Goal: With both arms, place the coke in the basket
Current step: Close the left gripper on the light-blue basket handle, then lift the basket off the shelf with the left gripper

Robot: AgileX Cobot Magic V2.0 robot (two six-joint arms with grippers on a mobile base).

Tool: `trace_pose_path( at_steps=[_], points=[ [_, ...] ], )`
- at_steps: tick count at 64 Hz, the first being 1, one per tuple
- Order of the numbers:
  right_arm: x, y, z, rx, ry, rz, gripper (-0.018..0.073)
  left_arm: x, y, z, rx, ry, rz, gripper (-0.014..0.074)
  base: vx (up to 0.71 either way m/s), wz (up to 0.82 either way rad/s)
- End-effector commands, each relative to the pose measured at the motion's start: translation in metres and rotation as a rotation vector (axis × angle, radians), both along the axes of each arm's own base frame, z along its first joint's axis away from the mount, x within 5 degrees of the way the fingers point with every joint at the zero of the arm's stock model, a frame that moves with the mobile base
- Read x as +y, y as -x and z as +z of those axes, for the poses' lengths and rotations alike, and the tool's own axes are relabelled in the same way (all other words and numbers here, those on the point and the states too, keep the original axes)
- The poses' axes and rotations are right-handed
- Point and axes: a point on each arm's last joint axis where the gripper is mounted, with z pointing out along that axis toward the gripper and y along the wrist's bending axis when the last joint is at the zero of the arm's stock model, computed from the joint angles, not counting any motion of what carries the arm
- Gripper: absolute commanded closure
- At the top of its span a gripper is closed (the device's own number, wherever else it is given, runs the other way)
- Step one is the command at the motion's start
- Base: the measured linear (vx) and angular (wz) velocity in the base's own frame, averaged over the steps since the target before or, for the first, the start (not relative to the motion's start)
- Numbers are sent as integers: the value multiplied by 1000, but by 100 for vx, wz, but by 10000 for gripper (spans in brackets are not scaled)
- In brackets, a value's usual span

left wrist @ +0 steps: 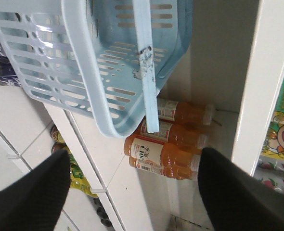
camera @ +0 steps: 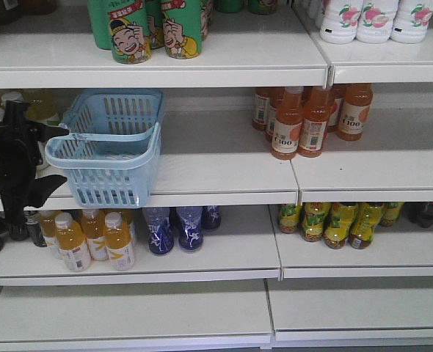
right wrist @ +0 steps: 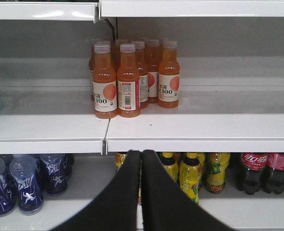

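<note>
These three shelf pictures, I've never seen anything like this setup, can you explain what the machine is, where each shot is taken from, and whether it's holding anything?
It is a two-armed robot facing shop shelves. The front view looks straight at them: a light blue basket sits on the middle shelf, with the black left arm beside it and orange drink bottles to the right. The other two pictures come from cameras on the wrists. The left gripper is open, its fingers wide apart at the left side of the basket and holding nothing. The right gripper is shut and empty, pointing at the orange bottles. No slim red coke bottle shows; only dark cola bottles on the lower shelf.
</note>
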Motion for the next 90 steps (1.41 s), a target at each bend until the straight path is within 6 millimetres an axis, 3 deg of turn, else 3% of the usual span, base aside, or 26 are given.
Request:
trace_pose_path(
  at_steps=[1,26,72,83,90],
  points=[
    [0,1,4,-83,15,3,568,-4,-15,18,-64,73,-15,74,0,0],
    [0,1,4,-84,15,3,568,-5,-66,15,-85,83,-34,74,0,0],
    [0,1,4,-84,15,3,568,-5,-121,0,-95,102,-33,80,0,0],
    [0,1,4,-84,15,3,568,-5,-125,-6,-89,101,-42,168,0,0],
    [0,1,4,-83,15,3,568,-7,-125,-6,-110,71,-78,320,0,0]
  ],
)
